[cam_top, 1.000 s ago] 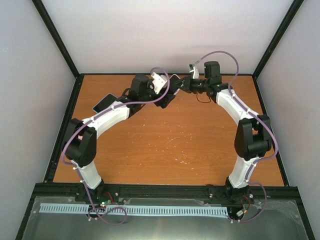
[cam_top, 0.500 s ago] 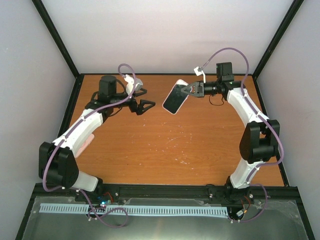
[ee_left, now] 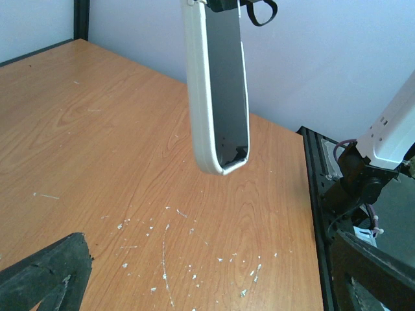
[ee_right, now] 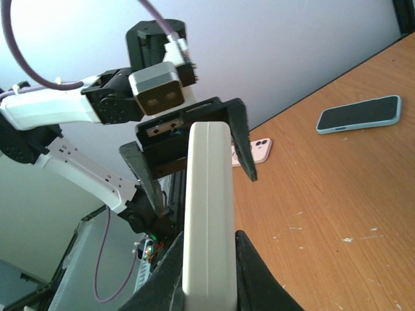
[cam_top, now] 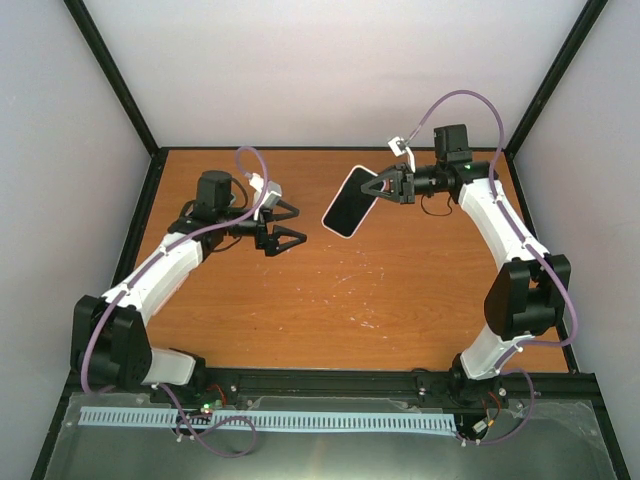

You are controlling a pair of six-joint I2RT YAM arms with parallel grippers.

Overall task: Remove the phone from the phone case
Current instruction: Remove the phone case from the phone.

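Note:
The phone with a dark screen, in its white case (cam_top: 349,203), hangs in the air over the back of the table. My right gripper (cam_top: 386,186) is shut on its upper end. In the right wrist view the case's white edge (ee_right: 207,207) stands between my two fingers (ee_right: 170,262). In the left wrist view the phone in the case (ee_left: 217,91) hangs down from the top, screen facing right. My left gripper (cam_top: 286,224) is open and empty, a short way left of the phone, jaws pointing at it; its fingers (ee_left: 45,275) show in the bottom corners.
A phone in a light blue case (ee_right: 358,113) and a pink phone (ee_right: 256,150) lie on the orange table (cam_top: 330,290) behind my left gripper. Black frame rails (cam_top: 150,220) edge the table. White scuff marks (ee_left: 168,246) dot the middle.
One second ago both grippers met at the phone. My left gripper then let go and swung left, and has now moved slightly toward the front. My right gripper still holds the cased phone, slightly higher.

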